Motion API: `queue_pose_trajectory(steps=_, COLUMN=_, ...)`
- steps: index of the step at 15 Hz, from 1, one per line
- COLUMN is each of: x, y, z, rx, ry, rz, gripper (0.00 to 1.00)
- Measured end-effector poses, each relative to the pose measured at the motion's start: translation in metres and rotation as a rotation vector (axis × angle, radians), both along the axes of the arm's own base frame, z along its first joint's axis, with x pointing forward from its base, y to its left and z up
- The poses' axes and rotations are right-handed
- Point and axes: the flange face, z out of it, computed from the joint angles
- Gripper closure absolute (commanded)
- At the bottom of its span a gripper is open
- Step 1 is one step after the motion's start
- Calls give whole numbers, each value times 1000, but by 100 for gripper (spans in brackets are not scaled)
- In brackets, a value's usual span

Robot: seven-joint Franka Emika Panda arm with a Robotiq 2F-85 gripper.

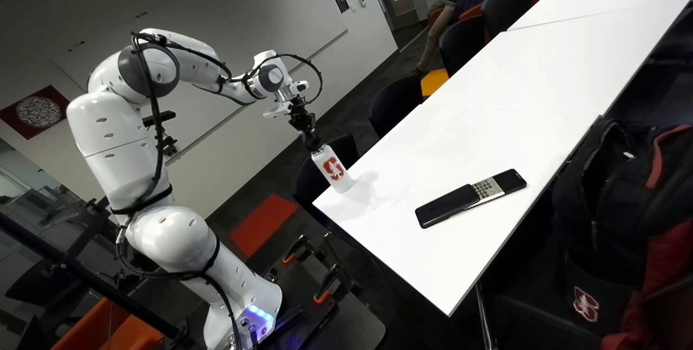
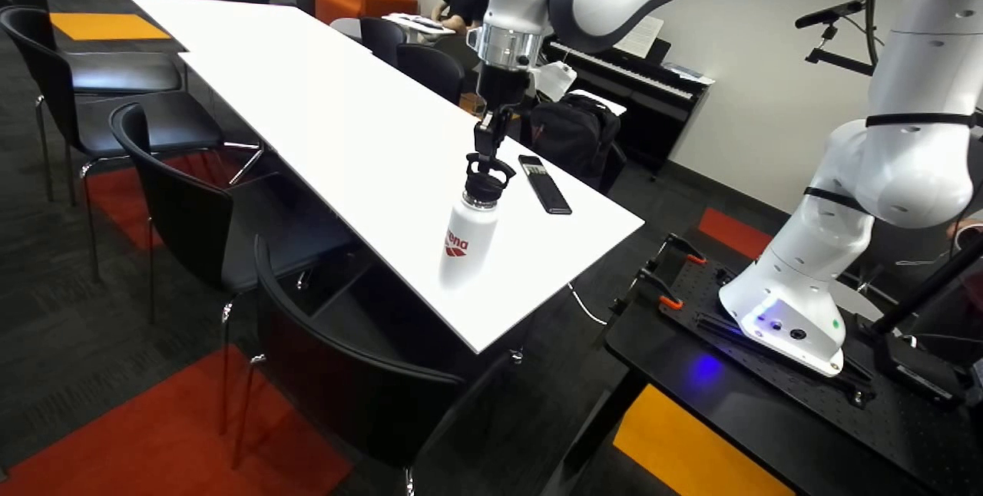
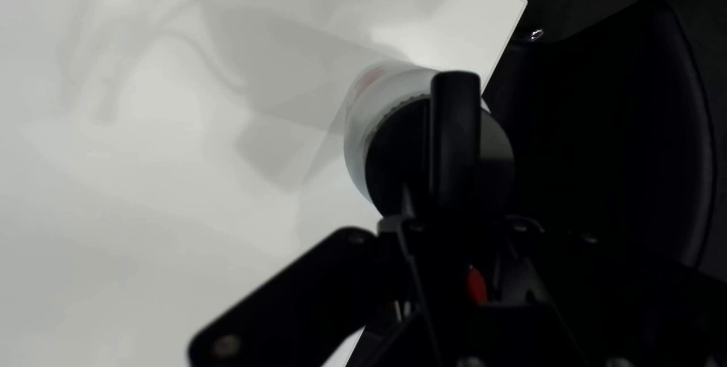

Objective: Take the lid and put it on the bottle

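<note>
The white bottle (image 1: 334, 172) with red markings stands upright near the table's corner, also in an exterior view (image 2: 466, 239) and the wrist view (image 3: 356, 140). The round black lid (image 2: 484, 187) with a loop handle is at the bottle's mouth, above its silver neck; in the wrist view (image 3: 397, 157) it covers the bottle's top. I cannot tell whether it is seated or just above. My gripper (image 2: 487, 149) points down, its fingers shut on the lid's loop; it also shows in an exterior view (image 1: 309, 132) and, dark, in the wrist view (image 3: 448, 222).
A black remote-like device with a keypad (image 1: 470, 198) lies on the white table (image 1: 498, 111). Black chairs (image 2: 345, 342) stand along the table's long edge close to the bottle. A backpack (image 1: 617, 220) is at the opposite side. The table's corner is close to the bottle.
</note>
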Motion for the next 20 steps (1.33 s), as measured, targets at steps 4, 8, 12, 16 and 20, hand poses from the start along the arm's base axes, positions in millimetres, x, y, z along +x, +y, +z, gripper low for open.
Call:
queue_pose_trajectory(steps=4, x=2, y=4, z=-3, rx=-2, ry=-31, rz=20, gripper=60)
queue_pose_trajectory(steps=8, x=2, y=7, z=-5, rx=-1, ry=-34, rz=27, gripper=32)
queue_pose_trajectory(steps=12, x=1, y=12, z=-1, rx=3, ry=-42, rz=35, gripper=1)
queue_pose_trajectory(steps=16, x=0, y=14, z=19, rx=20, ry=-69, rz=20, gripper=0)
queue_pose_trajectory(steps=20, x=0, y=1, z=71, rx=88, ry=-126, rz=-39, gripper=0)
